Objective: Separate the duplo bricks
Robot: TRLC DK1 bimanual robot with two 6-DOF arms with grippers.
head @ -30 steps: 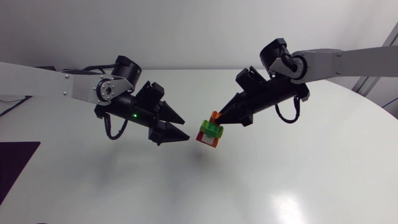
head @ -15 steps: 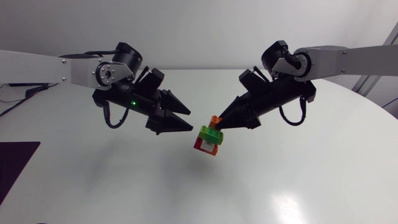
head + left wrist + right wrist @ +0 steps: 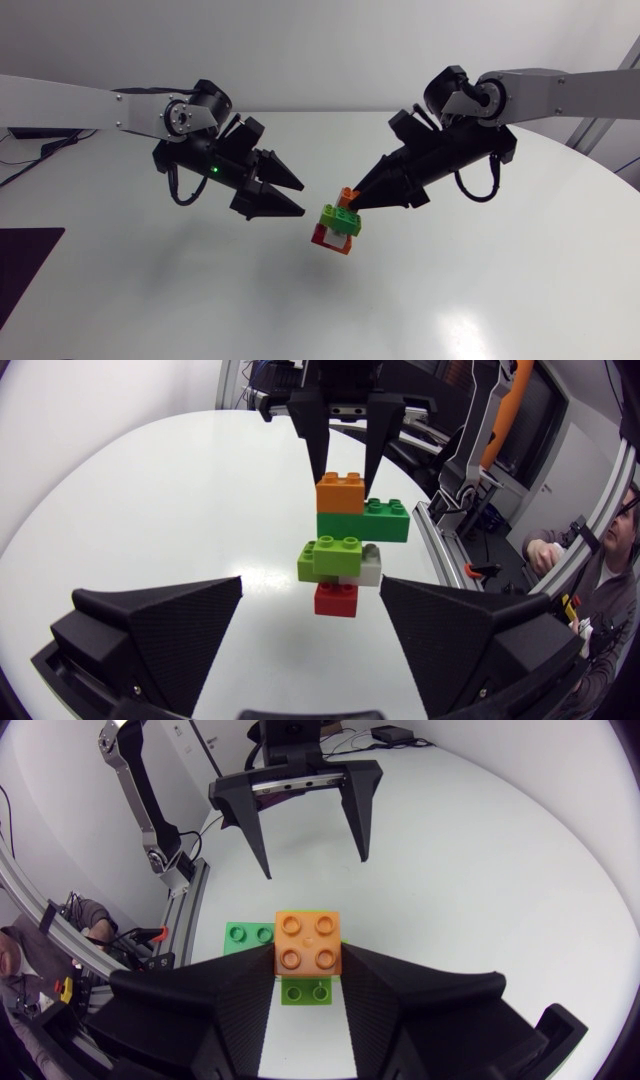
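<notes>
A stack of duplo bricks hangs above the white table. From the gripper end down it shows an orange brick, a dark green one, a light green one, a white one and a red one. My right gripper is shut on the orange brick, a finger on each side. My left gripper is open, its tips a short way to the left of the stack and pointing at it. Seen from the left wrist, the stack's lower bricks lie ahead of the open fingers, touching neither.
Both arms hover over the middle of the round white table, with the stack's shadow below them. A dark mat lies at the table's left edge.
My left arm has risen, keeping its open fingers aimed at the stack. My right gripper has tilted a little, and the stack hangs slightly lower.
</notes>
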